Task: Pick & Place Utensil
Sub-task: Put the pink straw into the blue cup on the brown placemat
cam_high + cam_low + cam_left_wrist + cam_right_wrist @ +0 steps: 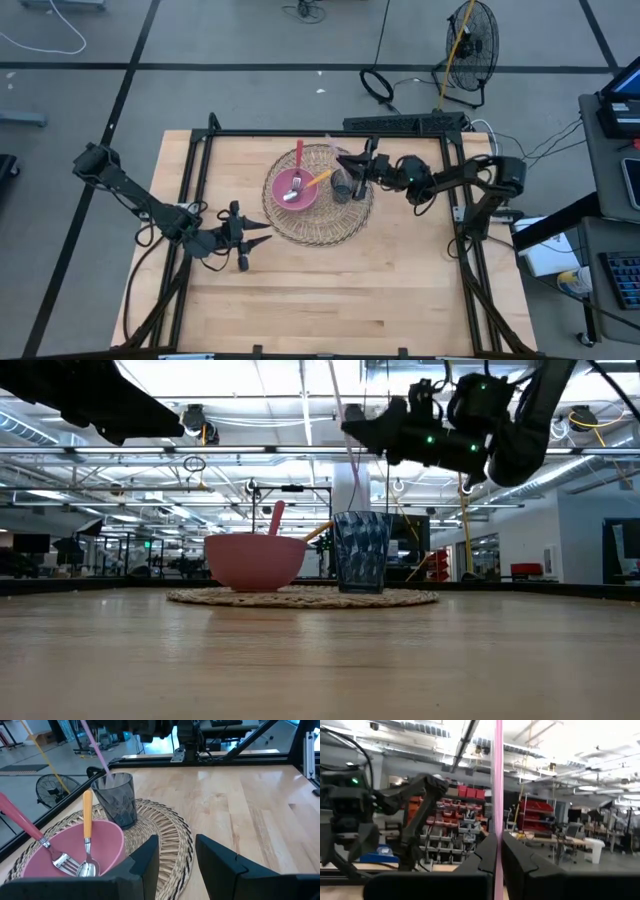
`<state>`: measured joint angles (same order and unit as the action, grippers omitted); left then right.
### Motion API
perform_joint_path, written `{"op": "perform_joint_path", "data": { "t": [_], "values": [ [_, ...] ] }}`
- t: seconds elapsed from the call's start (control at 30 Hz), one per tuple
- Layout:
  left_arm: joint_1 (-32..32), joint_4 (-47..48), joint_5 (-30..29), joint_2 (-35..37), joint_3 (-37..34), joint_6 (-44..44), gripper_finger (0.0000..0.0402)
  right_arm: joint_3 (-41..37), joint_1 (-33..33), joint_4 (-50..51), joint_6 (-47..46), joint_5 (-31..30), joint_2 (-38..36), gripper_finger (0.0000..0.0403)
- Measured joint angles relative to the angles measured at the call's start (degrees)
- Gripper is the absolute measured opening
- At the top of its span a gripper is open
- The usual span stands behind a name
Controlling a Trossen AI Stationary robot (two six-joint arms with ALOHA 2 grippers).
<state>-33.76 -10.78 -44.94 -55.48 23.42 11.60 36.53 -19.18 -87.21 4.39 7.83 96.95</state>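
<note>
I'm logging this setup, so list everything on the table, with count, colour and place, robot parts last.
Mat: one, tan woven, round, table centre.
Bowl: one, pink, on the mat's left part.
Fork: one, pink handle, in the bowl.
Spoon: one, orange handle, in the bowl.
Cup: one, dark clear, on the mat beside the bowl.
Utensil: one, thin pink handle, held upright above the cup.
Right gripper: shut on the utensil.
Left gripper: part open, empty, left of the mat.

Pink bowl (75,850), smoky grey tumbler (117,800), tan woven mat (170,835).
</note>
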Motion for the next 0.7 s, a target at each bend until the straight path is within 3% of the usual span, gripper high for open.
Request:
{"op": "perform_joint_path", "data": {
  "t": [0.7],
  "values": [
    [0.0, 1.68, 0.08, 0.0, 0.0, 0.15, 0.0131, -3.14, -2.88, -2.55, -3.74, -0.2, 3.98, 0.001]
  ]
}}
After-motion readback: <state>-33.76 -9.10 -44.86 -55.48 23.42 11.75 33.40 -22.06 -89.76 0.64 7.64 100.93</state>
